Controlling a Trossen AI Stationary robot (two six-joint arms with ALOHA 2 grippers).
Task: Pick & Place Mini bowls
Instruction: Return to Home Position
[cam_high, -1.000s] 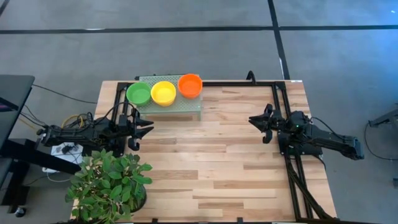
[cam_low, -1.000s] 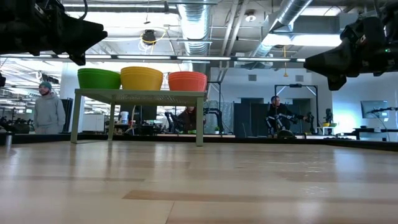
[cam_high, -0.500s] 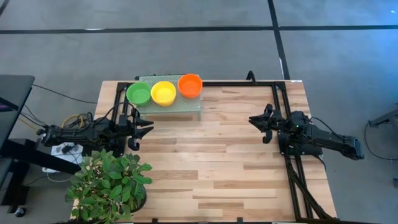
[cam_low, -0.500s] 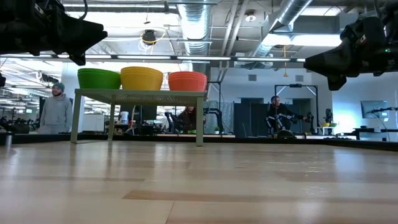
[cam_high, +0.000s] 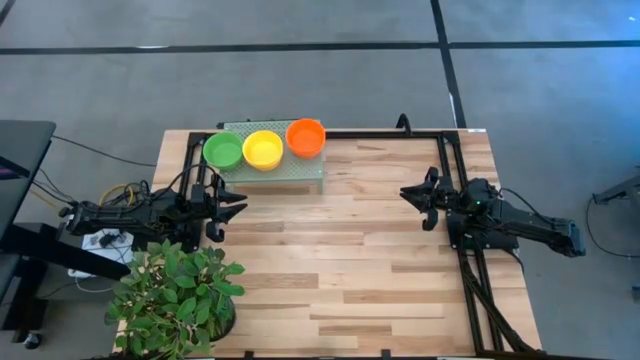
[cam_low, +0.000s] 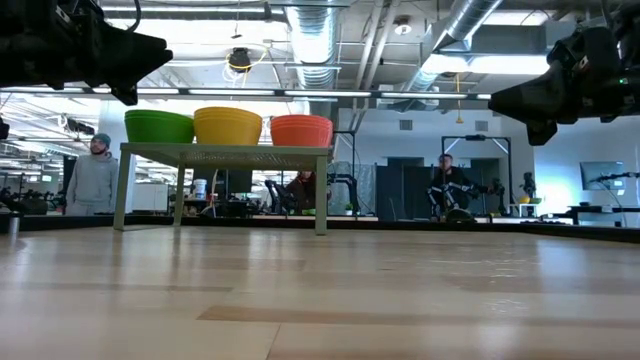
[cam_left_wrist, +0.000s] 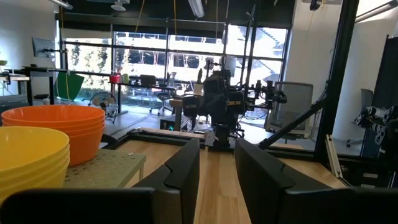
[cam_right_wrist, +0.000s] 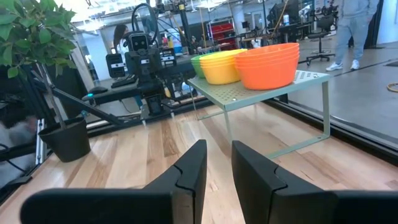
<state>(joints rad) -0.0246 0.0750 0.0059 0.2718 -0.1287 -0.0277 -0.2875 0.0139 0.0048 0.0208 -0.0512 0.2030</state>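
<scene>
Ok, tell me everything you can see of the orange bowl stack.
The orange stack is several round bowls nested upright, rims layered, the top one empty, looking like smooth plastic. It sits on the pale green perforated rack, at the end nearest the table's middle, beside the yellow stack; whether they touch is unclear. Nothing grips it.

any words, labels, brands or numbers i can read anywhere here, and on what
None can be read. The stacked green plastic bowls, stacked yellow plastic bowls, stacked orange plastic bowls and pale green perforated rack are plain; so are the left gripper and right gripper.
The far wall screen is too small to read.
</scene>
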